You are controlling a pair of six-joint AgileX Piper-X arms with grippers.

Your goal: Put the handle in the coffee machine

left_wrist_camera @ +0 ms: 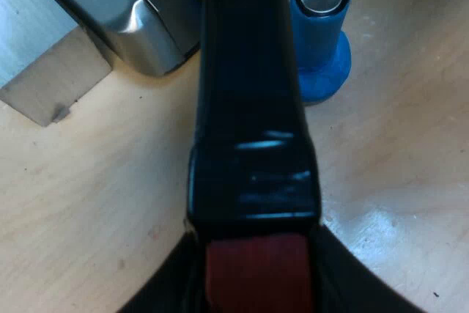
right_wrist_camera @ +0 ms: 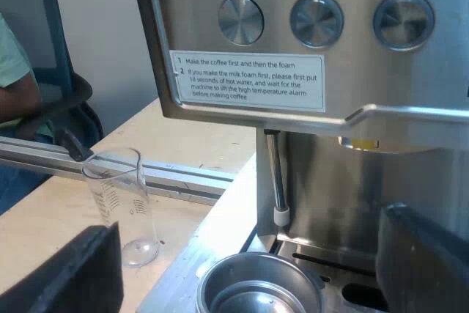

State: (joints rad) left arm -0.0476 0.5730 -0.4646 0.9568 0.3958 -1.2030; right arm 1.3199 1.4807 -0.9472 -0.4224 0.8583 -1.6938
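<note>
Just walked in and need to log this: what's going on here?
The left claw grips the dark handle at its red end, aimed toward the espresso machine, with a blue tamper standing nearby. The right claw hangs open at the machine's front, above a round metal cup. The handle is not locked in yet.

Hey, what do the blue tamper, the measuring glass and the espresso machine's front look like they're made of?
Tamper: matte blue body, likely plastic or rubber, with a shiny metal end face. Measuring glass: clear, printed scale; glass or plastic, hard to tell. Espresso machine: brushed stainless-looking metal, grey with soft reflections.
</note>
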